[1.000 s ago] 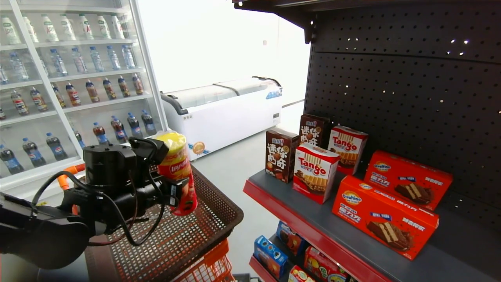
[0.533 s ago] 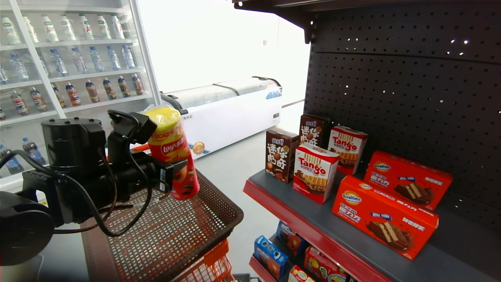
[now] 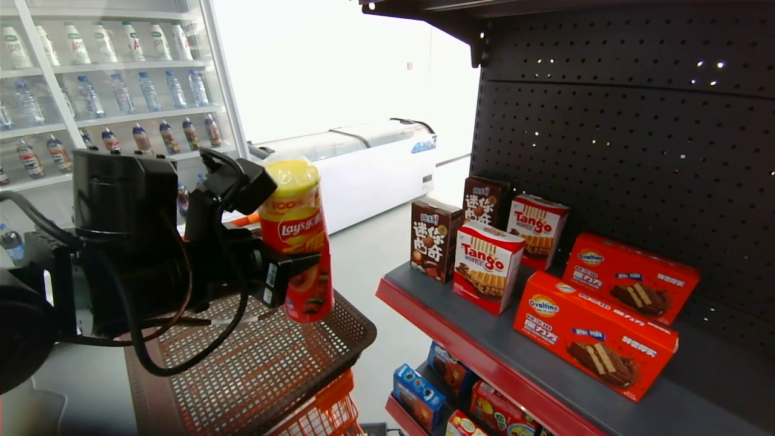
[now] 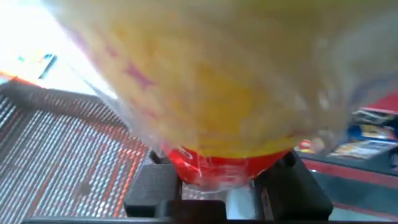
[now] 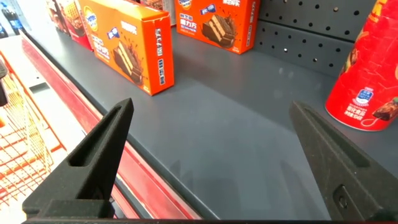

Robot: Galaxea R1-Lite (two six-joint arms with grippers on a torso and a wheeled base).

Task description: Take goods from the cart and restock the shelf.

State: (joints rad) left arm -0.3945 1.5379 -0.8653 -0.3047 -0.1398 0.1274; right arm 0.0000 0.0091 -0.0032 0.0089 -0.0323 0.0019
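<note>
The left pincer (image 3: 295, 257) is pinching a chips can (image 3: 298, 224) around its middle, with a black finger pressing on either side of the red tube. The can is standing close to upright. Its yellow cap is sitting on top under clear film and its base is hanging free in the air. It is hovering over the brown mesh basket of the cart (image 3: 339, 345), near the basket's far rim and apart from the shelf (image 3: 424, 290). In the left wrist view the can's red body is sitting between the dark fingers (image 4: 149, 190), with the mesh behind.

The right pincer (image 5: 214, 168) is spreading its two black fingers wide and gripping nothing. It is hanging just over a bare grey stretch of the shelf deck. Two orange boxes (image 5: 134, 53) are standing beyond it, and a red tub (image 5: 367, 71) is standing off to one side.

At the shelf's end nearest the cart, two brown boxes (image 3: 435, 239) and two wafer boxes (image 3: 487, 266) are standing upright. Behind the cart a drinks cooler (image 3: 121, 91) and a chest freezer (image 3: 351, 163) are standing against the wall.
</note>
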